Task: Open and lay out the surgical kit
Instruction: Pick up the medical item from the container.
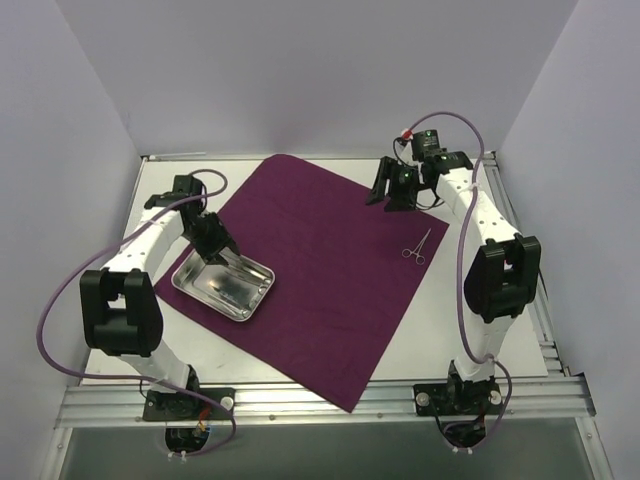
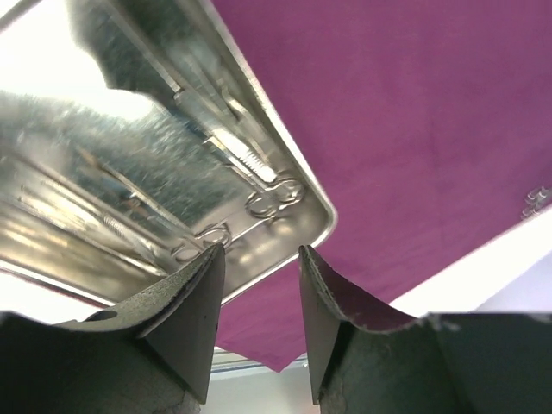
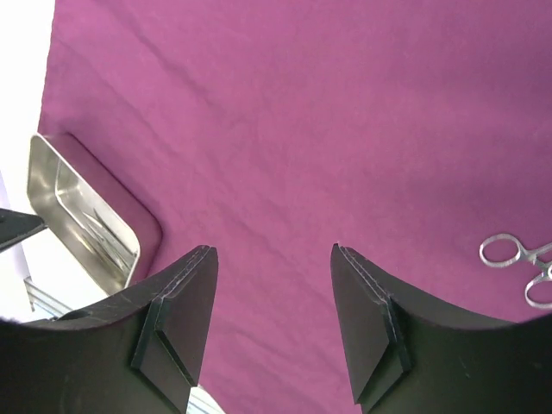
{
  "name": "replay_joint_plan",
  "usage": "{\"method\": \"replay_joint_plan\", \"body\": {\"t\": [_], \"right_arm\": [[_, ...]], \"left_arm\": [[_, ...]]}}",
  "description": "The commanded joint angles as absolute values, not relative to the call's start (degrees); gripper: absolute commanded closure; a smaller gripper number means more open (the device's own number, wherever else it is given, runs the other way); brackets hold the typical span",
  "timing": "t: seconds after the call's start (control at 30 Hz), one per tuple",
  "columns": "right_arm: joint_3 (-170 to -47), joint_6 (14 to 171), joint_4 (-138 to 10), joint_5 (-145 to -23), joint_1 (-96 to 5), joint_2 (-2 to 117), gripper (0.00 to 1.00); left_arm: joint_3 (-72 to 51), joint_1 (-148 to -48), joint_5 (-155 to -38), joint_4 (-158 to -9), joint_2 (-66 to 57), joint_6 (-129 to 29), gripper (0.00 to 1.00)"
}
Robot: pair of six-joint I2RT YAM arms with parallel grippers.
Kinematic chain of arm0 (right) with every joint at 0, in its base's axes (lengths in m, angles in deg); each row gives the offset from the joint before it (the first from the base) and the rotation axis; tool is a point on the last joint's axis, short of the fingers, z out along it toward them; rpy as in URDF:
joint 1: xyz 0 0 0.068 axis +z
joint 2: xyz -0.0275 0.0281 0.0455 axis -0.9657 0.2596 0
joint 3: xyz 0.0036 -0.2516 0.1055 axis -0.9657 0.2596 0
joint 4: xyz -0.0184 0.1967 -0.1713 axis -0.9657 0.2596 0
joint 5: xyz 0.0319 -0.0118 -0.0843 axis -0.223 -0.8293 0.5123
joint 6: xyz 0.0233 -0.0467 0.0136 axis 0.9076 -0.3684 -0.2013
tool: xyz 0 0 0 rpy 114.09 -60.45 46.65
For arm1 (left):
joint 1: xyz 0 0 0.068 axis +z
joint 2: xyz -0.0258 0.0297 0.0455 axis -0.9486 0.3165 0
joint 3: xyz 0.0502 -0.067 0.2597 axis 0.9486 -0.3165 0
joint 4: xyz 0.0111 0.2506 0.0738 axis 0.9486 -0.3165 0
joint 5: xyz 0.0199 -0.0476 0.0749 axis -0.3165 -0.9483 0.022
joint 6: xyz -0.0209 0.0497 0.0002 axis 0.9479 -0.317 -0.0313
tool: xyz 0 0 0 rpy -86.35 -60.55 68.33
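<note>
Already the cloth wrap lies spread flat, 1 ring-handled instrument laid out near its right edge. At least 2 more instruments wait in the steel tray at the cloth's left edge. The left gripper hovers over them, jaws apart and empty. The right gripper is likewise parted, holding nothing.

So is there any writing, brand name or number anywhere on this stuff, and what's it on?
No readable text in any view.
The purple cloth, the steel tray and the scissor-like instrument lying on the cloth: no markings visible.
The small red bit at the back right: too small to tell whether it carries writing.
</note>
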State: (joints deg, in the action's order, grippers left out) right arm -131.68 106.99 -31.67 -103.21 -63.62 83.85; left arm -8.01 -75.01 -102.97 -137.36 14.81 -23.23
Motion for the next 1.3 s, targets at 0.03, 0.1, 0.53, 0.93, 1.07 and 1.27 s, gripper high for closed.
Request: {"method": "replay_joint_plan", "body": {"t": [0.03,0.1,0.53,0.93,1.07,1.27], "right_arm": [[-127.5,108.1,-29.6,-104.1,-64.9,81.4,0.45],[-125.4,107.7,-29.8,-104.5,-64.7,80.2,0.45],[-125.6,106.3,-29.8,-108.3,-62.3,80.4,0.45],[-124.2,105.8,-29.9,-109.8,-61.8,79.4,0.45],[-124.0,105.8,-30.3,-110.1,-61.8,79.5,0.45],[-124.5,105.8,-30.2,-110.3,-61.8,79.6,0.45]], "left_arm": [[-8.9,-77.8,-93.0,-143.3,14.5,-14.6,0.52],[-11.0,-78.4,-90.9,-144.5,14.1,-10.0,0.51],[-12.2,-78.1,-80.7,-144.5,19.3,-4.2,0.5],[-10.9,-78.2,-77.7,-142.9,23.2,-2.4,0.51],[-10.7,-78.0,-76.8,-142.4,24.1,-2.4,0.51],[-8.7,-77.8,-76.4,-142.4,26.4,-2.4,0.51]]}}
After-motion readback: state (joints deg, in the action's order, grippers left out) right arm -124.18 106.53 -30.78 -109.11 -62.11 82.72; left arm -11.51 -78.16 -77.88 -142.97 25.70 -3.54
